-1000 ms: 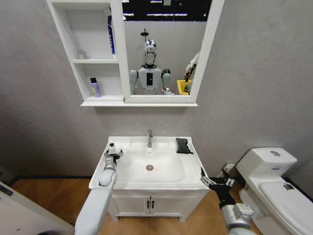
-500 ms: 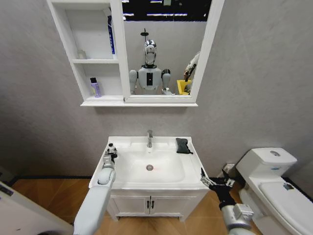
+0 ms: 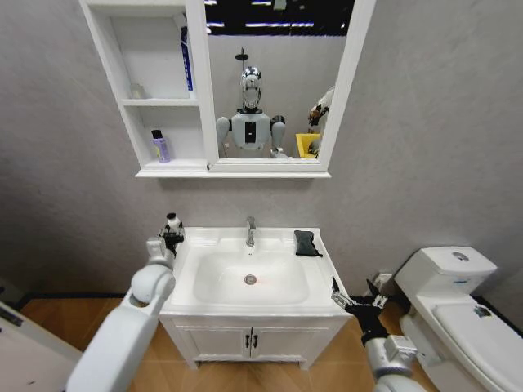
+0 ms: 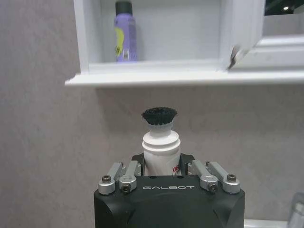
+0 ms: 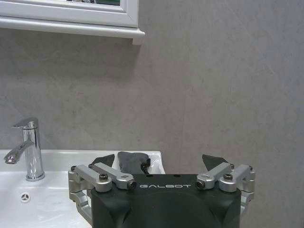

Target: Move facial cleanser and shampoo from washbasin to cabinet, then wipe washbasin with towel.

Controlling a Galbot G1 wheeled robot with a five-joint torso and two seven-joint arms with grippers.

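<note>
One white bottle [image 4: 161, 147] with a black brush top sits clamped in the left gripper [image 3: 171, 231], lifted clear of the washbasin [image 3: 249, 306] rim, with bare wall above it up to the cabinet [image 3: 155, 102] ledge. A purple bottle [image 3: 159, 145] stands on the lowest shelf overhead. The right gripper [image 3: 353, 299] hangs spread apart off the washbasin's front right corner; the towel [image 3: 306, 242] lies beyond it at the back edge.

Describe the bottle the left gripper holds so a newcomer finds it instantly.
Start at the washbasin; above its back left corner, the left gripper holds a small white bottle upright. Its black bristle brush top and white body distinguish it from the purple bottle on the cabinet shelf above.
</note>
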